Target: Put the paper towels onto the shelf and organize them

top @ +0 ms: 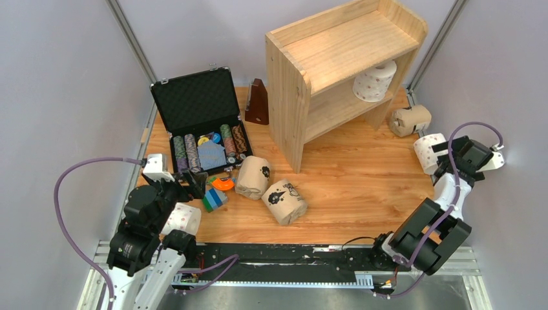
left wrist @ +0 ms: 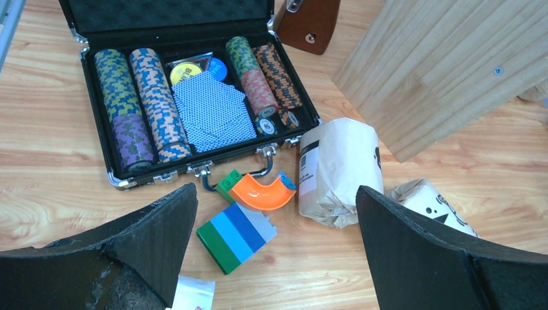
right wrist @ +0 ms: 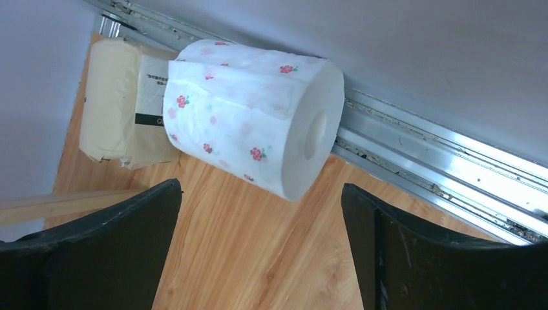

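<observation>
Right fingers [right wrist: 129, 219] stand wide, gripping nothing. A rose-printed white paper towel roll [right wrist: 252, 116] lies just ahead, with a kraft roll [right wrist: 119, 103] touching it. Left fingers [left wrist: 148, 232] gape wide over toy bricks [left wrist: 236, 232] near the poker-chip case [left wrist: 103, 169]. Two more kraft rolls [top: 253, 179] [top: 284, 201] lie mid-tabletop [top: 362, 174] — one dotted white roll [top: 373, 81] sits on the shelf [top: 287, 97], on its lower tier.

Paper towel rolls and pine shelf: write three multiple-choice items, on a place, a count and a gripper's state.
1. The white flower-dotted paper roll in the light pine shelf sits: A) on the rimmed top; B) on the tier under the top; C) outside it.
2. Tan kraft-wrapped rolls on the wooden table: A) one; B) three; C) five.
3. The right gripper is: A) open; B) shut on a roll; C) shut, empty.
Key: B, top board above it; B, two mid-table, one beside the shelf; A, fingers apart, nothing between.
</observation>
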`<act>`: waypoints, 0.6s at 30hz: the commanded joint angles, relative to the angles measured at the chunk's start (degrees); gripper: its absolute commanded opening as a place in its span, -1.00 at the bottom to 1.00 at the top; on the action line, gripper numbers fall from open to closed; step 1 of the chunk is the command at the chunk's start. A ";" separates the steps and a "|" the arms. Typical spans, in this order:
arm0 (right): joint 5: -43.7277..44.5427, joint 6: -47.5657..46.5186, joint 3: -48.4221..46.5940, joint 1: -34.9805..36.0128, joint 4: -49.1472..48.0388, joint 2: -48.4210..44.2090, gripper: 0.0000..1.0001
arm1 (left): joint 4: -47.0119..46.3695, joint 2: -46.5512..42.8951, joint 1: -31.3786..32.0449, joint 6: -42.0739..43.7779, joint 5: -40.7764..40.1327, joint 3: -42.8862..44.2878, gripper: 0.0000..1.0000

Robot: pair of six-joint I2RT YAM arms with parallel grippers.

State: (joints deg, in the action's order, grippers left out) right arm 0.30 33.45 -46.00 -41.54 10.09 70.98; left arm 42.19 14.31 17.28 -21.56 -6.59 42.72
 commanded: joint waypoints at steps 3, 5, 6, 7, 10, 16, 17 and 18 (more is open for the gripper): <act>-6.19 2.77 1.10 -2.73 -10.39 6.23 0.92 | -1.95 0.37 0.30 0.52 2.28 0.53 1.00; -7.30 3.24 1.00 -2.76 -12.01 7.94 0.92 | -2.04 0.39 0.30 0.55 2.58 0.45 1.00; -7.66 3.48 1.06 -2.76 -12.59 8.77 0.92 | -2.10 0.43 0.30 0.55 2.62 0.44 1.00; -7.90 3.73 1.15 -2.80 -13.20 9.61 0.92 | -2.11 0.39 0.30 0.56 2.63 0.44 1.00; -8.43 4.46 1.30 -2.99 -14.59 11.97 0.91 | -2.11 0.46 0.30 0.63 2.59 0.36 1.00; -11.55 4.60 1.96 -3.18 -17.65 14.78 0.87 | -2.03 0.49 0.30 0.56 2.30 0.35 1.00; -12.23 4.27 2.08 -3.15 -18.16 14.92 0.86 | -1.94 0.52 0.30 0.56 2.27 0.41 1.00; -13.10 3.98 2.13 -3.18 -18.79 15.09 0.84 | -1.99 0.48 0.30 0.56 2.27 0.38 1.00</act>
State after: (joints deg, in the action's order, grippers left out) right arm -8.64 35.92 -44.45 -43.29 -3.99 83.77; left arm 42.15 14.33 17.28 -21.50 -4.71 42.72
